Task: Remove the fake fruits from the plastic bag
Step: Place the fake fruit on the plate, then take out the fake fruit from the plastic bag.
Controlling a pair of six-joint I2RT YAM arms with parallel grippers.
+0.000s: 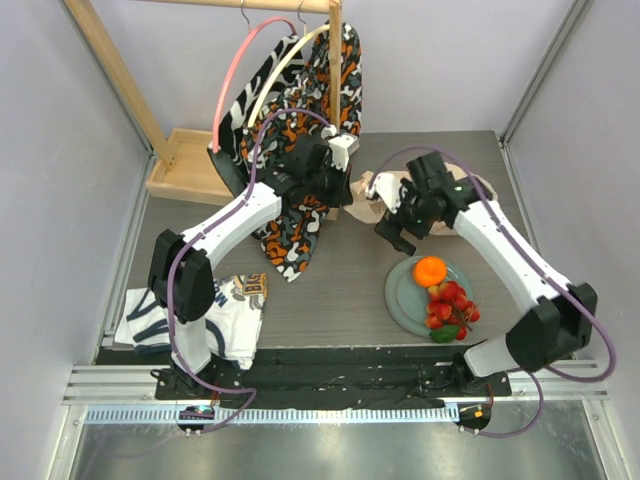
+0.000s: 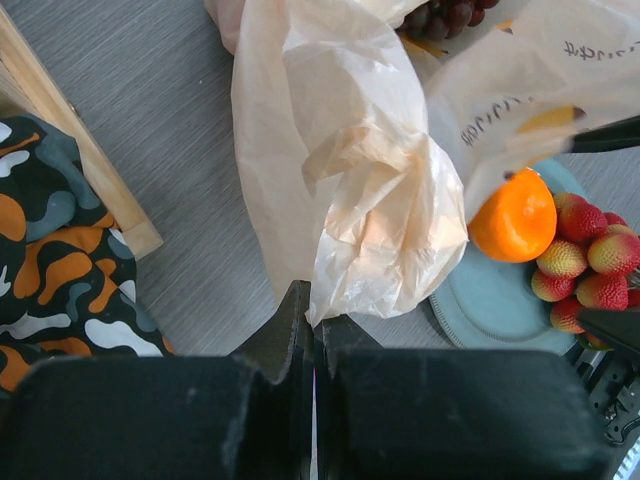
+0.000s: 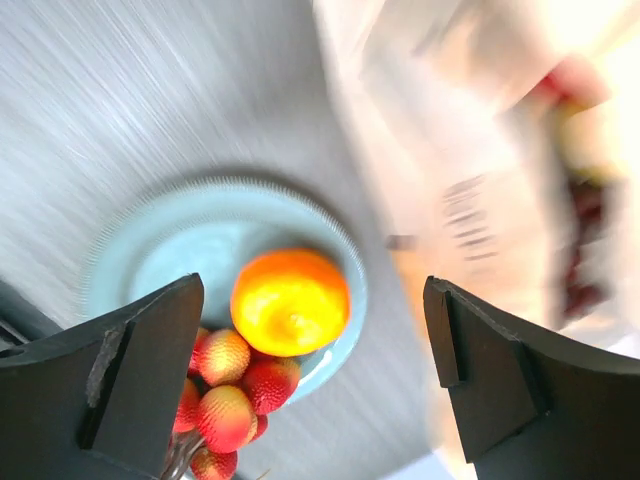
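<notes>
The plastic bag [image 2: 350,180] is beige and crinkly and lies on the table behind the plate [image 1: 368,192]. My left gripper [image 2: 315,310] is shut on a corner of it, also seen in the top view [image 1: 345,165]. Dark grapes [image 2: 445,15] show at the bag's far end. In the blurred right wrist view, the bag [image 3: 470,150] shows red [image 3: 575,80] and dark shapes inside. An orange [image 1: 430,270] and a red berry cluster [image 1: 450,305] lie on the grey-green plate [image 1: 400,300]. My right gripper [image 1: 400,228] is open and empty, above the orange [image 3: 290,300] and berries [image 3: 225,390].
An orange-black-white patterned cloth [image 1: 300,120] hangs from a wooden rack [image 1: 185,165] at the back and reaches down behind my left arm. A folded white printed garment [image 1: 200,315] lies at the front left. The rack's wooden base [image 2: 70,150] is to the left of the bag.
</notes>
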